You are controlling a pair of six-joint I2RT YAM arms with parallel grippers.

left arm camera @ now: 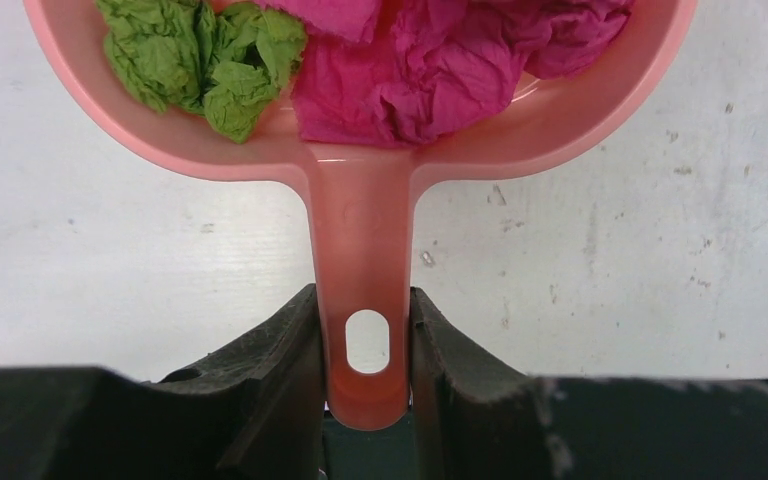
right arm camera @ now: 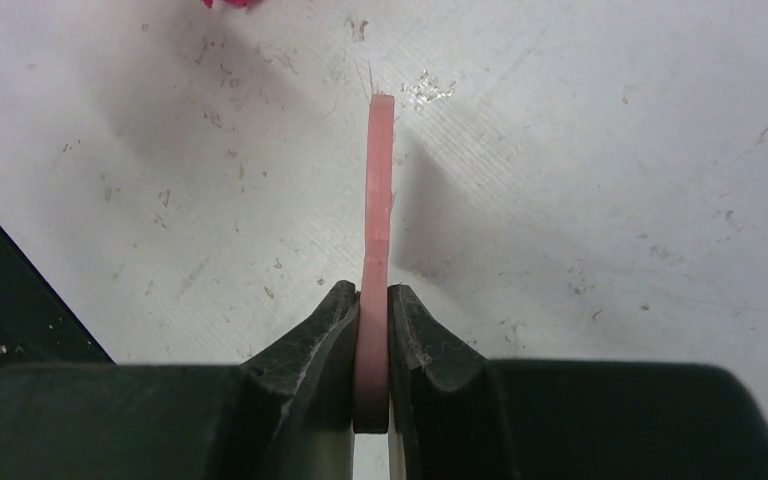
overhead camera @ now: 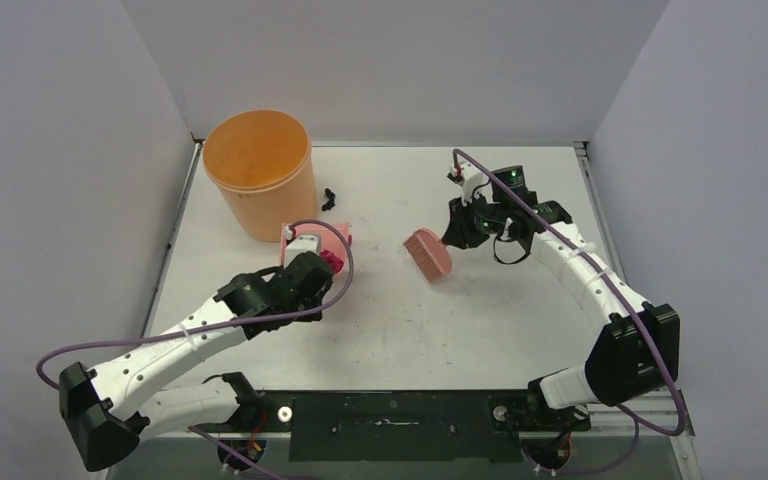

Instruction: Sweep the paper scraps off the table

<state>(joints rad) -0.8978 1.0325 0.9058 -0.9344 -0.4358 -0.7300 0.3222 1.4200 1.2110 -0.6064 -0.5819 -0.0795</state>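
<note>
My left gripper is shut on the handle of the pink dustpan, which sits beside the orange bucket. In the left wrist view the pan holds a green paper scrap and crumpled magenta scraps; a magenta scrap also shows from above. A small black scrap lies on the white table right of the bucket. My right gripper is shut on the pink hand brush, whose handle shows edge-on between the jaws.
The tall orange bucket stands at the back left, close behind the dustpan. Grey walls close the table on three sides. The black base rail runs along the near edge.
</note>
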